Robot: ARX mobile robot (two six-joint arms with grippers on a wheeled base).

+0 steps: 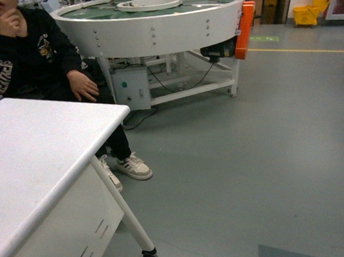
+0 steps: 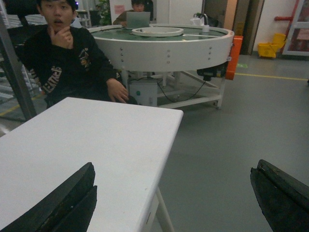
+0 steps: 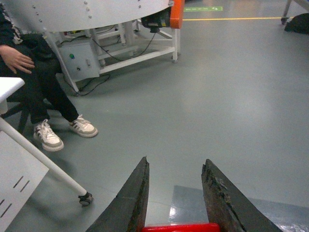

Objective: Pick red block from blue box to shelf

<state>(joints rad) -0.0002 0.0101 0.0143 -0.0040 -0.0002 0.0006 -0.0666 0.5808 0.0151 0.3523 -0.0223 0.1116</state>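
The red block (image 3: 181,227) shows as a red strip at the bottom edge of the right wrist view, gripped deep between the dark fingers. My right gripper (image 3: 176,160) is shut on it and hangs over grey floor. My left gripper (image 2: 175,164) is open wide with nothing between its fingers, and it hovers over the corner of a white table (image 2: 96,135). The blue box is out of view. A silver slanting post (image 2: 13,72) at the far left of the left wrist view may be part of the shelf. Neither gripper shows in the head view.
A person in black (image 1: 29,50) sits behind the white table (image 1: 37,151), feet by its wheeled leg (image 1: 149,256). A big round white machine table (image 1: 152,23) stands at the back, with a yellow mop bucket (image 1: 309,13) far right. Grey floor (image 1: 252,158) spreads to the right.
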